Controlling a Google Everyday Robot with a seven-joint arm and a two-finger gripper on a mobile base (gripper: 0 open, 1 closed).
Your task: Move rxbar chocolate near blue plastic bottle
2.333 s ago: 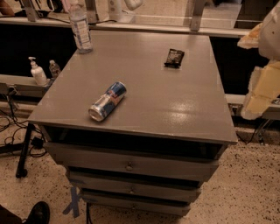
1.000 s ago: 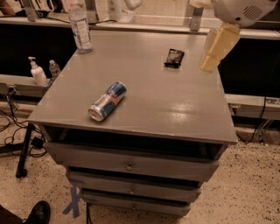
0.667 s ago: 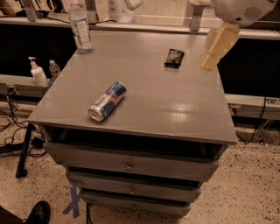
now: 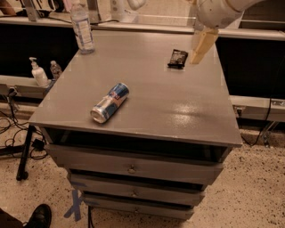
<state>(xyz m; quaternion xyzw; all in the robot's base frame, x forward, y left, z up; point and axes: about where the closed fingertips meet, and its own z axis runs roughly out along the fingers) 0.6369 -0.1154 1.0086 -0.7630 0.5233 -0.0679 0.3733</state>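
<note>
Worktop: a smooth grey rectangular worktop (image 4: 160, 107) on top of a grey drawer cabinet (image 4: 133, 169); the surface is matt, with one soft patch of glare toward the front right.
Bar: the small, flat, rectangular rxbar chocolate (image 4: 178, 58) in a black wrapper lies flat on the far right part of the worktop. Its long axis runs front to back, and the far end leans a little to the right.
Bottle: the tall, clear blue plastic bottle (image 4: 83, 29) with a white-and-blue label stands upright at the far left corner, well apart from the bar.
Can: a blue-and-silver cylindrical drink can (image 4: 110, 102) lies on its side near the front left, one round end facing forward.
Arm: the rounded white arm (image 4: 218, 11) comes in from the upper right and turns downward.
End effector: the cream, wedge-shaped end effector (image 4: 199, 49) points down and slightly left, just beside the right edge of the bar. It carries nothing; whether it is wide or narrow I cannot tell.
</note>
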